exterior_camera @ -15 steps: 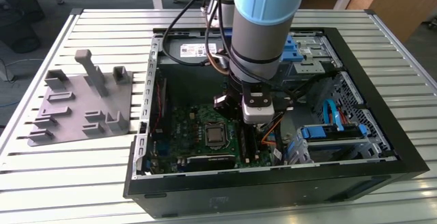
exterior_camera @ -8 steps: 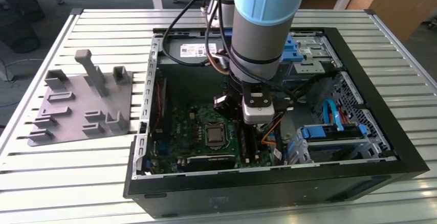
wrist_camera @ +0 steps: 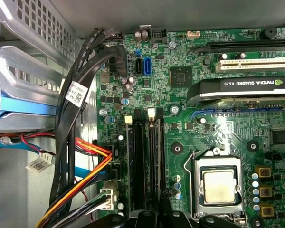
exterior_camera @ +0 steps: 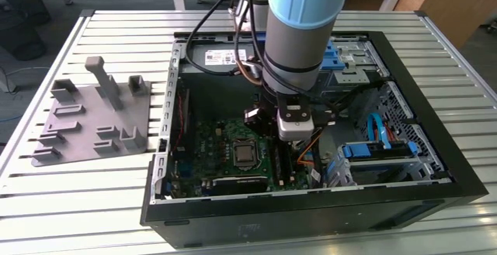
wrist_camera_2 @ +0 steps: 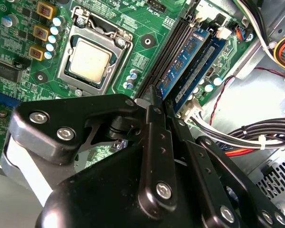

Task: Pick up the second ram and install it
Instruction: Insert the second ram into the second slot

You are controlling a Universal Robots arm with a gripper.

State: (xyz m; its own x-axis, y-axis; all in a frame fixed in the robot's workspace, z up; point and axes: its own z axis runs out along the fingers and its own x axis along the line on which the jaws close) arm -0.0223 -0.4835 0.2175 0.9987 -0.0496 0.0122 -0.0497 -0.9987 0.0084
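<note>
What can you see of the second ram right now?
In the second wrist view, the second ram is a thin, flat blue stick with a row of dark chips on its face. It stands on edge along a long slot of the green motherboard, parallel to another blue stick right beside it. Empty black slots lie on its other side, toward the processor. The gripper meets its near end. Whether it is fully seated cannot be told.

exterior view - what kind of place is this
Probably a robotics lab or workshop: a black open desktop computer case lies on a pale slatted metal table, a grey and light-blue robot arm reaches into it, and a grey plastic fixture tray sits beside it.
</note>
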